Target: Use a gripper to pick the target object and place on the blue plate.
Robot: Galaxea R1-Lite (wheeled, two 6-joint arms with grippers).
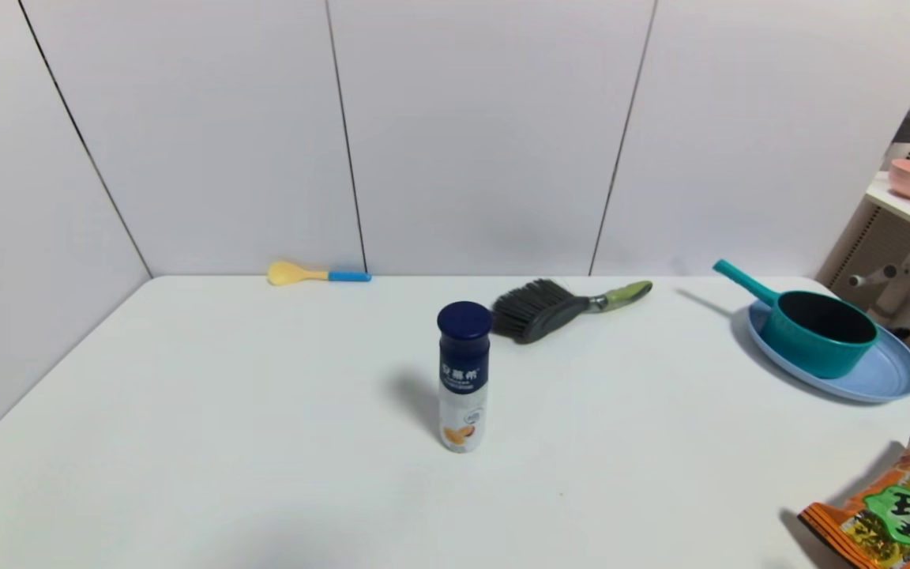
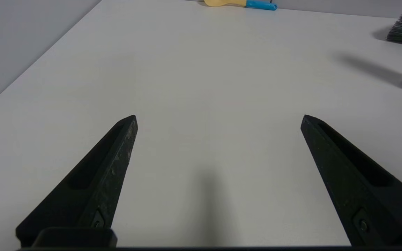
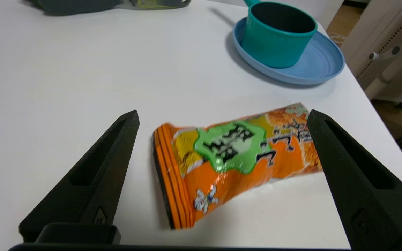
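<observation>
With both my grippers spread wide and holding nothing, I read the placing step as done: the pan already sits on the plate.

Nearest, my right gripper (image 3: 222,116) hangs low over the table's (image 1: 265,411) near right corner, fingers far apart, with an orange snack bag (image 3: 236,157) lying flat below and between them. Head view shows that bag at about 4 o'clock from table centre. My left gripper (image 2: 218,116) hangs just as wide over bare table on the left side, nothing near its fingers.

Mid-table, a navy-capped bottle (image 1: 463,375) stands upright. Just behind it, about 1 o'clock, a brush (image 1: 558,307) lies flat.

At 2 o'clock, near the right edge, the teal saucepan (image 1: 818,336) stands upright on the blue plate (image 1: 889,371), toward its rear-left part, handle pointing to 10 o'clock past the rim.

Far back by the wall, 11 o'clock, lies a yellow spoon (image 1: 317,273).

Next move, my judgement: no grasp needed. Pull the right arm back clear of the bag and park it, without nudging the plate.
</observation>
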